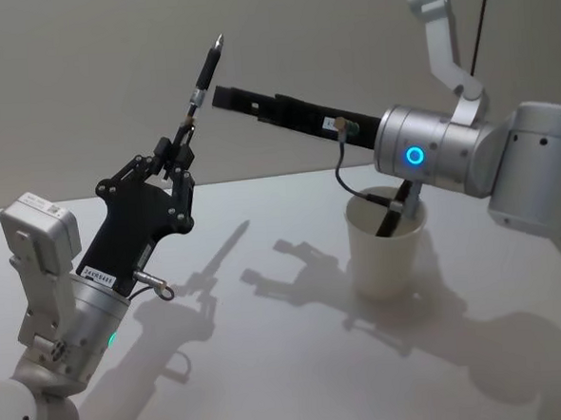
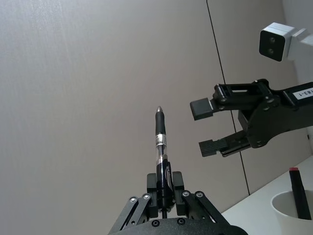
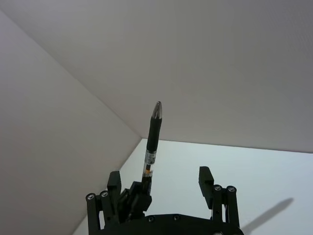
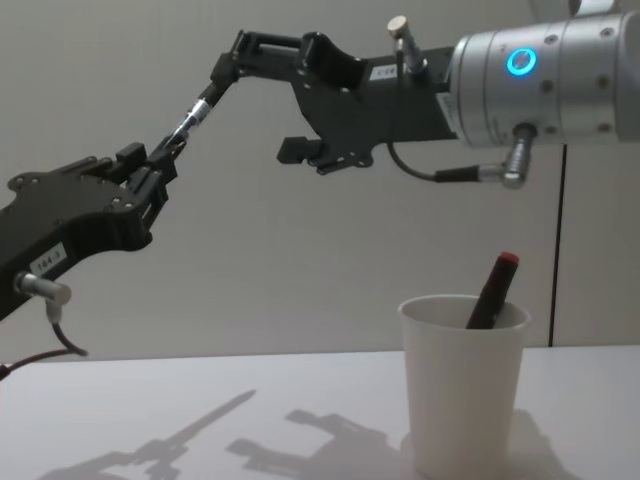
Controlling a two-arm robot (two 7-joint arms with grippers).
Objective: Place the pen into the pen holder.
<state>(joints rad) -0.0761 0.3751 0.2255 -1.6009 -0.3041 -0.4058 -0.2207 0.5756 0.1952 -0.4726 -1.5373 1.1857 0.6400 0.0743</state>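
Your left gripper (image 1: 182, 142) clamps the slim black pen (image 1: 203, 79) by its lower end. The pen points steeply upward, tip near your right gripper (image 2: 205, 127), whose fingers are spread.

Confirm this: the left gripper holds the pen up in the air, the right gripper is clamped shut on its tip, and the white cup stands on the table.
Not quite. The right gripper is open, not clamped: the left wrist view shows its fingers apart beside the pen. The left gripper does hold the pen aloft, and the white cup stands on the table.
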